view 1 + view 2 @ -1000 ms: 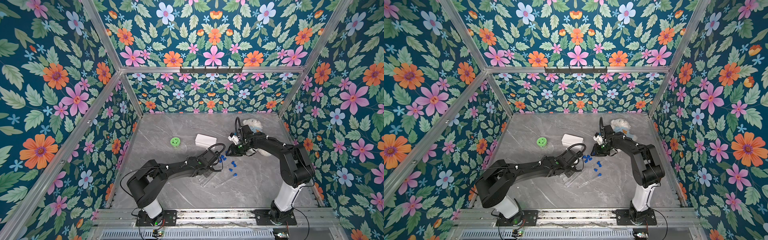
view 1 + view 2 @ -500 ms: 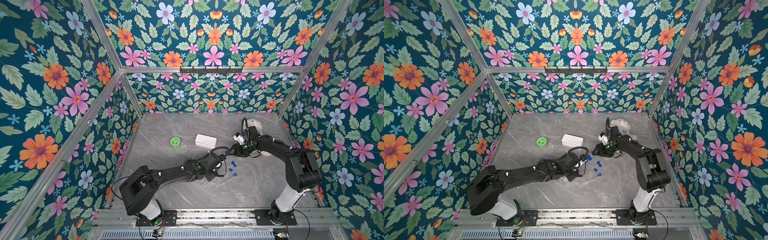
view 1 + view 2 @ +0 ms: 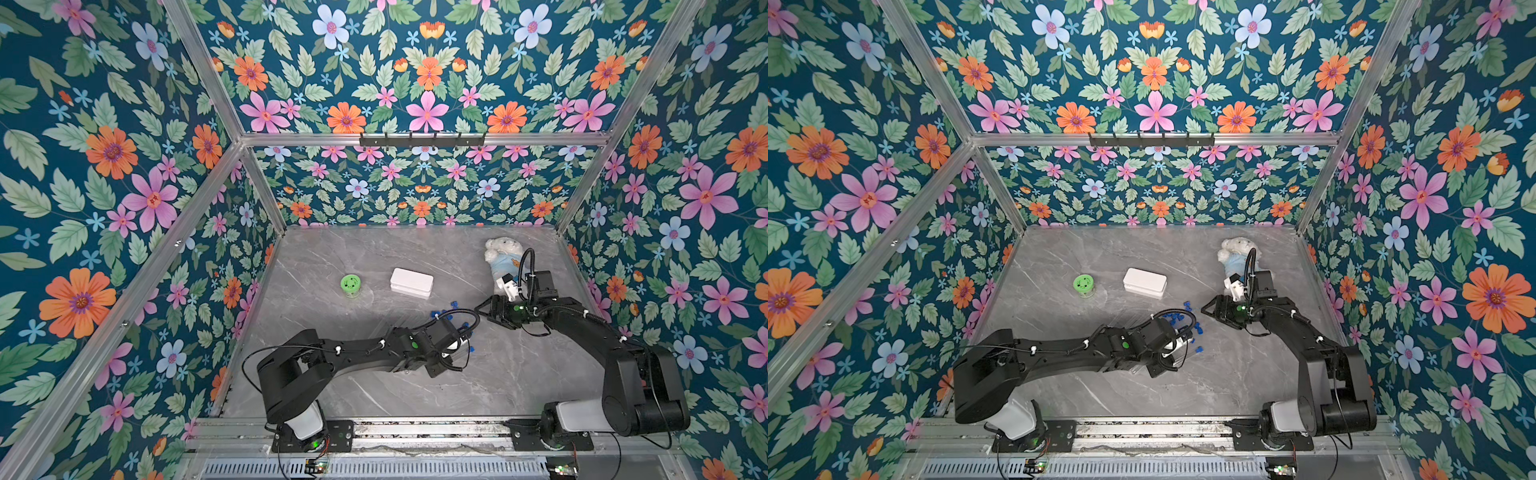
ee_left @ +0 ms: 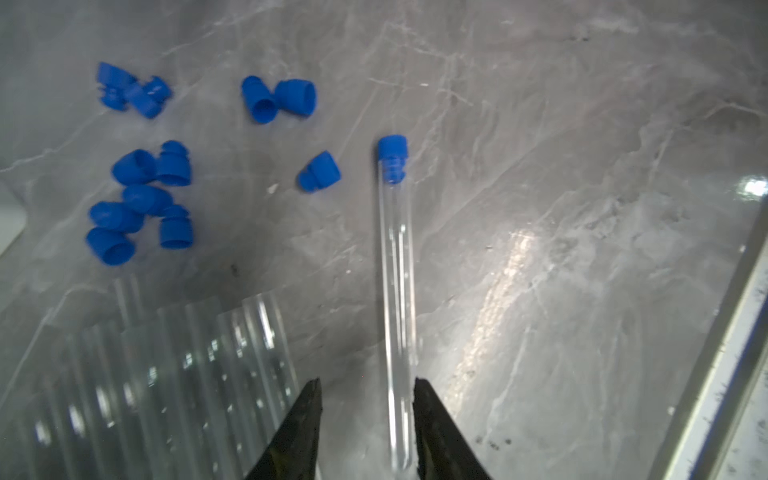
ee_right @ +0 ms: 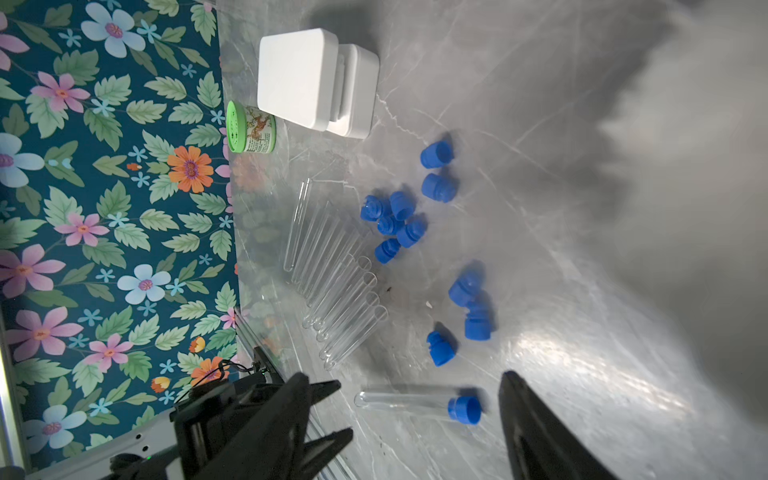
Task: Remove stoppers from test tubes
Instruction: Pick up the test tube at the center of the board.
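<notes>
One clear test tube (image 4: 397, 291) lies flat on the grey table with a blue stopper (image 4: 392, 151) plugged in its far end. My left gripper (image 4: 366, 380) is part open above the tube's round end, not yet around it or touching it. My right gripper (image 5: 404, 375) stands wide open above the same tube (image 5: 407, 401) and its stopper (image 5: 465, 409), touching neither. Several loose stoppers (image 4: 141, 195) (image 5: 395, 224) lie nearby. A row of several empty test tubes (image 5: 336, 282) (image 4: 187, 374) lies beside them.
A white box (image 3: 411, 282) and a small green-lidded jar (image 3: 350, 284) stand behind the tubes. A plush toy (image 3: 503, 257) sits at the back right, just behind my right wrist. The front rail (image 4: 727, 353) runs close to the capped tube.
My left arm has swung right and forward, down over the capped tube, and its jaws have parted a little. My right gripper has opened wide and drawn back to the right.
</notes>
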Motion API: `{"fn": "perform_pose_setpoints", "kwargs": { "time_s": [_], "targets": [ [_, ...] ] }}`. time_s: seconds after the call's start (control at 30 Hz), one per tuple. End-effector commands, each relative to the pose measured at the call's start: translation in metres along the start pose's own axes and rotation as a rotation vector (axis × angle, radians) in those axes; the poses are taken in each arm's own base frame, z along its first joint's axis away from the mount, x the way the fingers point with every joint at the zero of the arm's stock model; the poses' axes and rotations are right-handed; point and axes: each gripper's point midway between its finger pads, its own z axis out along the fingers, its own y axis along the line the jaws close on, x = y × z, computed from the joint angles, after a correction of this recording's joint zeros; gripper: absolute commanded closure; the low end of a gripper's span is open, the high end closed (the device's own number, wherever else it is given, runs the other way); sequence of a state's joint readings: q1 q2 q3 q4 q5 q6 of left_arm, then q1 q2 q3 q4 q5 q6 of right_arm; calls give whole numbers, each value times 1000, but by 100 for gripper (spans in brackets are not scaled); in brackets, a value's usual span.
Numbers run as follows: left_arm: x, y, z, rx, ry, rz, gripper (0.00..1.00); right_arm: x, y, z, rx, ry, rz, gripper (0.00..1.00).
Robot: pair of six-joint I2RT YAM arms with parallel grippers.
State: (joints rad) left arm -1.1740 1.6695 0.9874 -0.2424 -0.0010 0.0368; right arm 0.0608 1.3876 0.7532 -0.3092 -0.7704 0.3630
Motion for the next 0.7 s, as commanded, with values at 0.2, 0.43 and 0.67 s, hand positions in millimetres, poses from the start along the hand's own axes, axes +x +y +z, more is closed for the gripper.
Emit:
{"fn": "perform_pose_setpoints", "kwargs": {
  "time_s": [0.2, 0.43, 0.67],
  "targets": [
    [-13, -8, 16, 17, 12, 21, 60, 0, -6, -14, -39, -53, 23, 26],
    [-8, -14, 28, 16, 49, 34, 60, -6, -17, -27, -22, -122, 51, 26],
    [3, -13, 37, -1, 96, 43, 61, -9, -21, -33, -2, -158, 53, 26]
  ]
}}
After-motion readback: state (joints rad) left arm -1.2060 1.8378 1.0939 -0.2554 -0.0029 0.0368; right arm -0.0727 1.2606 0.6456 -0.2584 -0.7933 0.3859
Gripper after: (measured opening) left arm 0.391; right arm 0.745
